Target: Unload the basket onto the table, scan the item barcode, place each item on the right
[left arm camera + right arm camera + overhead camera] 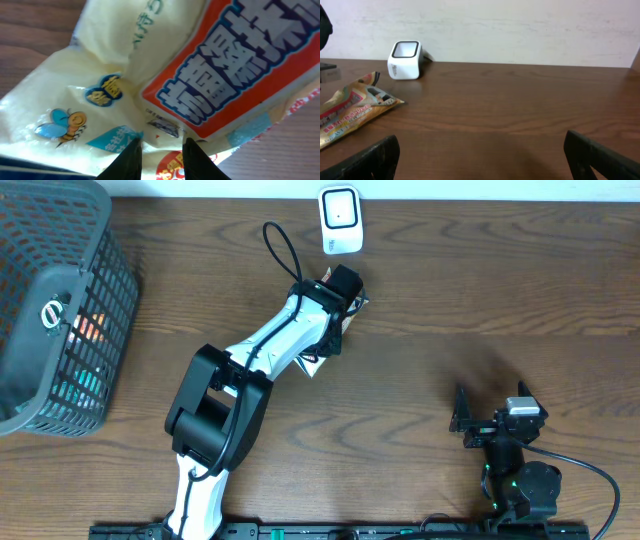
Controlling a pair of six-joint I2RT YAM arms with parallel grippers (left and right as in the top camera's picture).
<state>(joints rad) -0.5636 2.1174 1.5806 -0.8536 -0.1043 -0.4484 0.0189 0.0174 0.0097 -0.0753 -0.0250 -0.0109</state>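
Observation:
The item is a cream and orange snack bag with large printed characters. It fills the left wrist view and lies low on the wood table, a little in front of the white scanner. My left gripper is down on the bag, its two dark fingers close together with bag film pinched at the tips. From overhead the left gripper covers most of the bag. The right wrist view shows the bag at far left and the scanner behind it. My right gripper stands wide open over bare wood. I cannot make out a barcode.
A dark mesh basket with a few packets inside stands at the table's left edge. The right arm's gripper rests near the front right. A light wall runs behind the scanner.

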